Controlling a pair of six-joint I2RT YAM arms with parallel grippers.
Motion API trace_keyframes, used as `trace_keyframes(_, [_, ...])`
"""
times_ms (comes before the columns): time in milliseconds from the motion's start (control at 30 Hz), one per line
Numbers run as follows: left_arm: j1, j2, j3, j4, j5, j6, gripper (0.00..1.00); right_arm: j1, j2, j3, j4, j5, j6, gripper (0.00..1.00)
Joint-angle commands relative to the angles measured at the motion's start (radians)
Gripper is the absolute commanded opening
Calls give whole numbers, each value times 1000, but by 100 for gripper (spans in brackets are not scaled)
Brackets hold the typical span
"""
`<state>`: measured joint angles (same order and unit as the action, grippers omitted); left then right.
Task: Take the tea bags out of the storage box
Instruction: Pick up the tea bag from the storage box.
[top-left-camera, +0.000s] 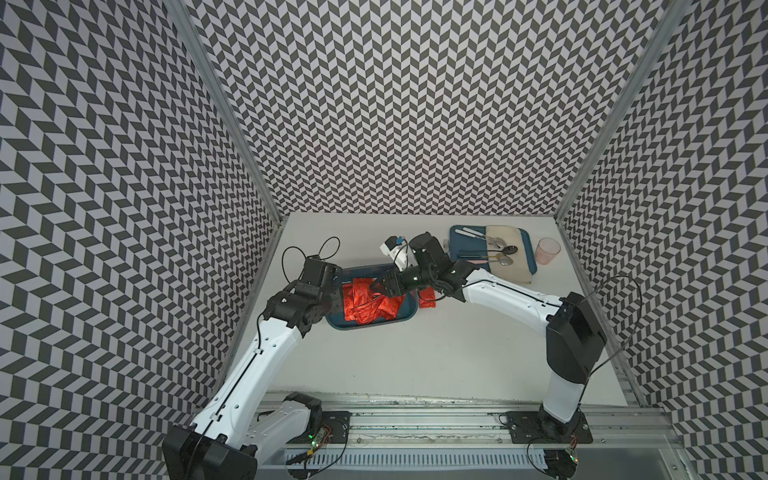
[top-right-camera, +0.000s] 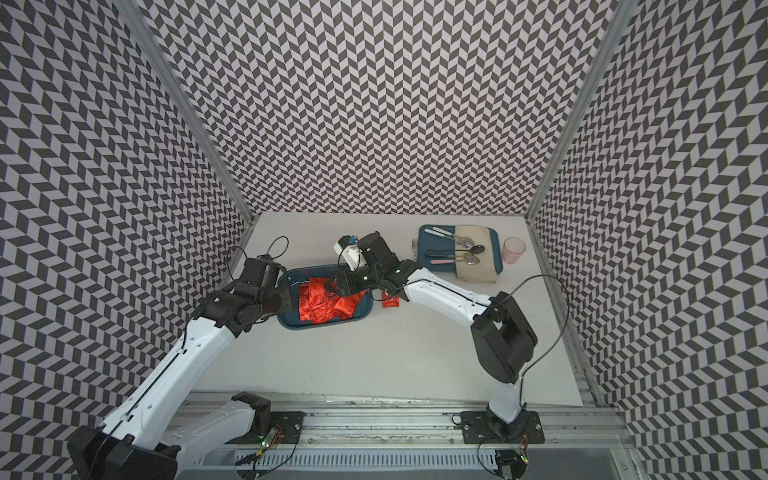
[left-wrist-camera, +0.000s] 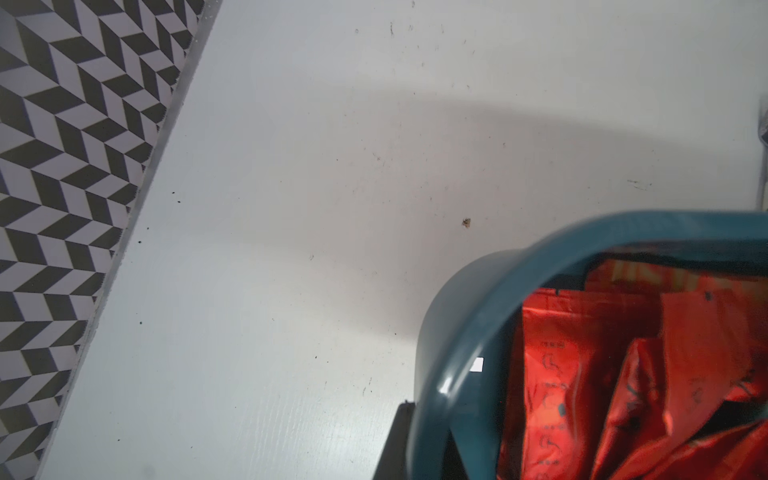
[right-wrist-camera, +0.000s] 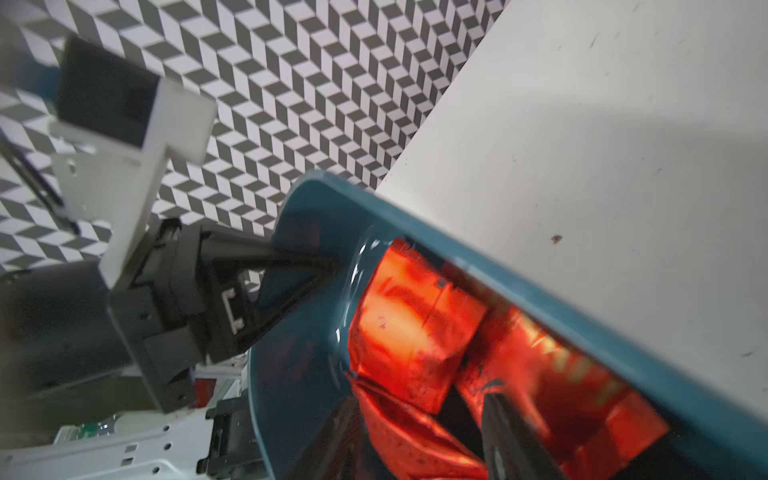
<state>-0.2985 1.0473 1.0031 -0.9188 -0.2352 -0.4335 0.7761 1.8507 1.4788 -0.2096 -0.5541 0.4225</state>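
Right gripper (top-left-camera: 376, 289) half-open among tea bags (top-left-camera: 368, 309), grasp not sure; pinch one edge only. Left gripper (right-wrist-camera: 320, 270) clamps storage box (top-left-camera: 365, 327) wall: hold steady.

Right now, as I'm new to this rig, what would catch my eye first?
The heap of shiny crinkled red foil tea bags in the dark teal plastic storage box, left of centre on the white table. Then one red sachet lying just right of the box, and black-and-white chevron walls all around.

We see bright, even overhead light and soft grey shadows on the table (top-left-camera: 415, 365). Around our right gripper (top-left-camera: 377, 287) the tea bags (right-wrist-camera: 415, 324) blaze overexposed and blurred; the storage box (left-wrist-camera: 457, 374) rim glints.
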Motion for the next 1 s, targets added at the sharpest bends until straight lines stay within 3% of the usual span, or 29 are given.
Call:
trace_keyframes(0, [1,-12,17,40,28,6,0,-3,44,63,52,-61,6,51])
trace_keyframes(400, [2,-12,18,39,29,7,0,3,78,25,25,-61,6,51])
trace_keyframes(467, [1,-13,20,37,30,7,0,10,84,20,31,-95,24,45])
trace_keyframes(967, [1,-18,21,31,14,-4,0,45,90,6,48,-90,29,38])
